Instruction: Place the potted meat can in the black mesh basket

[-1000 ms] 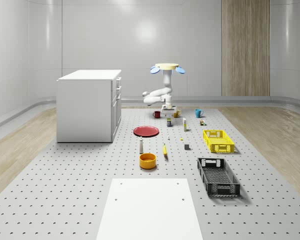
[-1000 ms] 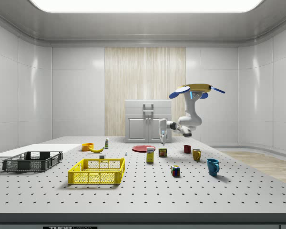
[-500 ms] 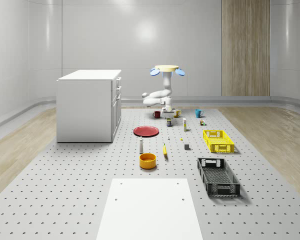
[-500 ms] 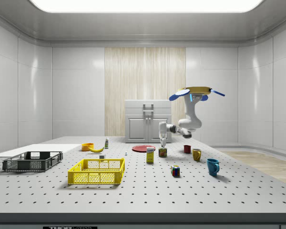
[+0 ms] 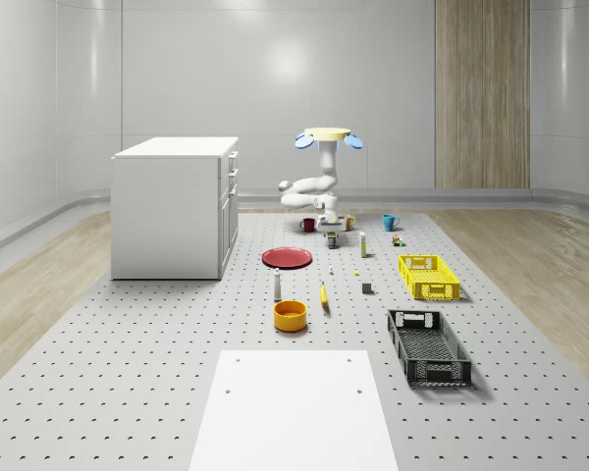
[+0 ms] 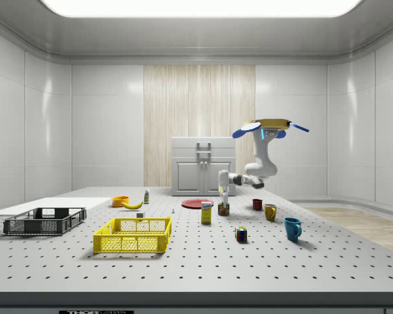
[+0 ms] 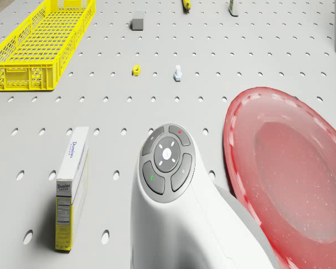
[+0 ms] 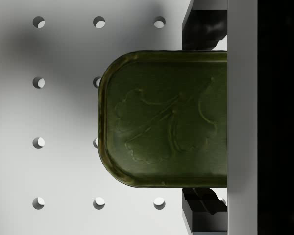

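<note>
Lower now than a second ago, my gripper has come down over the potted meat can, fingers spread either side of its lid, not yet pinching. Nothing is lifted. Ahead, the black mesh basket sits well apart, past the yellow crate, with open table between.

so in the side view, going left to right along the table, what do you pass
black mesh basket → yellow crate → sugar box → potted meat can → rubik's cube → yellow mug → blue mug
</note>
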### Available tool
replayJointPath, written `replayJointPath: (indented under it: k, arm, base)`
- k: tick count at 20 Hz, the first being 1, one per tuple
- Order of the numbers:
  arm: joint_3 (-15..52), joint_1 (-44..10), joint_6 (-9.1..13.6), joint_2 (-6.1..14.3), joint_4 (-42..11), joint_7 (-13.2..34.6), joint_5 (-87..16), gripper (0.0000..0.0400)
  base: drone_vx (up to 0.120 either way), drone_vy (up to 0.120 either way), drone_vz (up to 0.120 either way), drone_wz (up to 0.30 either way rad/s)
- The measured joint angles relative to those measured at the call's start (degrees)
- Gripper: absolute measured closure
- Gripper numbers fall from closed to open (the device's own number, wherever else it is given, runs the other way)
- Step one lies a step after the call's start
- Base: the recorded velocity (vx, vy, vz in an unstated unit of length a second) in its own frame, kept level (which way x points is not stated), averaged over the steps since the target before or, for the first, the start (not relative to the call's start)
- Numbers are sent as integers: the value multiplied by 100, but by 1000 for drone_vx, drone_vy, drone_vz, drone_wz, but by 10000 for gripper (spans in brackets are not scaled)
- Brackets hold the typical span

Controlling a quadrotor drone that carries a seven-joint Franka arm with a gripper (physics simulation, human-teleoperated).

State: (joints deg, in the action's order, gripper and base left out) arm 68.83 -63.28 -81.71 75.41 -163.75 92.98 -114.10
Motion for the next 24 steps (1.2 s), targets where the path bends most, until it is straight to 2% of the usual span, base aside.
replayJointPath:
  k: [2, 5, 12, 16, 24]
  arm:
    - [-36, -11, -47, 34, 14, 4, -26, 66]
    - [-63, -26, -101, 77, 27, 12, -44, 106]
    - [169, -61, -47, 117, -24, 31, 173, 109]
    - [446, -91, 43, 121, -77, 77, 436, 110]
    - [675, -142, 42, 194, -104, 114, 673, 110]
  base:
    - [0, 0, 0, 0]
    - [0, 0, 0, 0]
    - [0, 0, 0, 0]
    - [0, 50, 120, 0]
    - [120, 120, 120, 0]
